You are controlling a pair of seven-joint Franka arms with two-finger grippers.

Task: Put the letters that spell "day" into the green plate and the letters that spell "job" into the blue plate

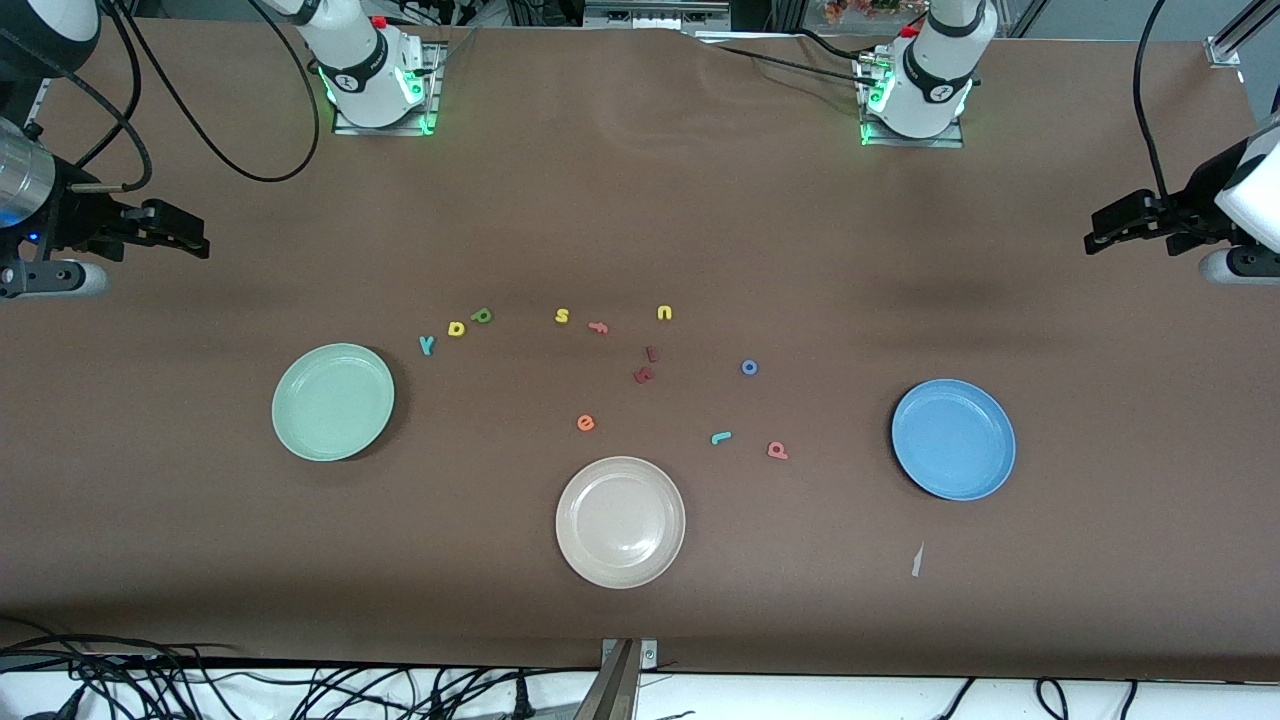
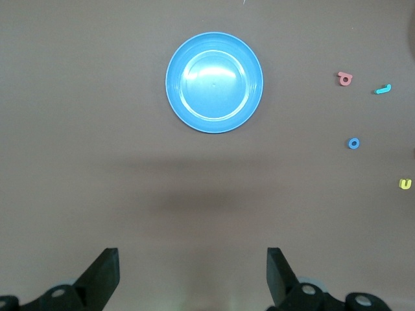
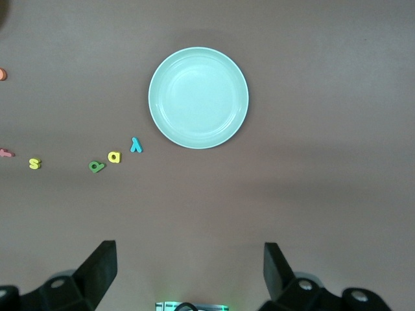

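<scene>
The teal y (image 1: pixel 427 345), yellow a (image 1: pixel 457 328) and green d (image 1: pixel 482 316) lie in a row just farther from the front camera than the empty green plate (image 1: pixel 333 402). The blue o (image 1: pixel 749 368), teal j (image 1: pixel 721 437) and pinkish-red b (image 1: pixel 778 451) lie scattered between the table's middle and the empty blue plate (image 1: pixel 953 439). My right gripper (image 1: pixel 195 237) hangs open over bare table at the right arm's end. My left gripper (image 1: pixel 1100 232) hangs open over bare table at the left arm's end. Neither holds anything.
An empty beige plate (image 1: pixel 620 521) sits near the front edge at the middle. A yellow s (image 1: pixel 562 316), a pink letter (image 1: pixel 598 327), a yellow u (image 1: pixel 664 313), two dark red letters (image 1: pixel 643 375) and an orange e (image 1: pixel 586 423) lie mid-table. A small grey scrap (image 1: pixel 916 560) lies near the blue plate.
</scene>
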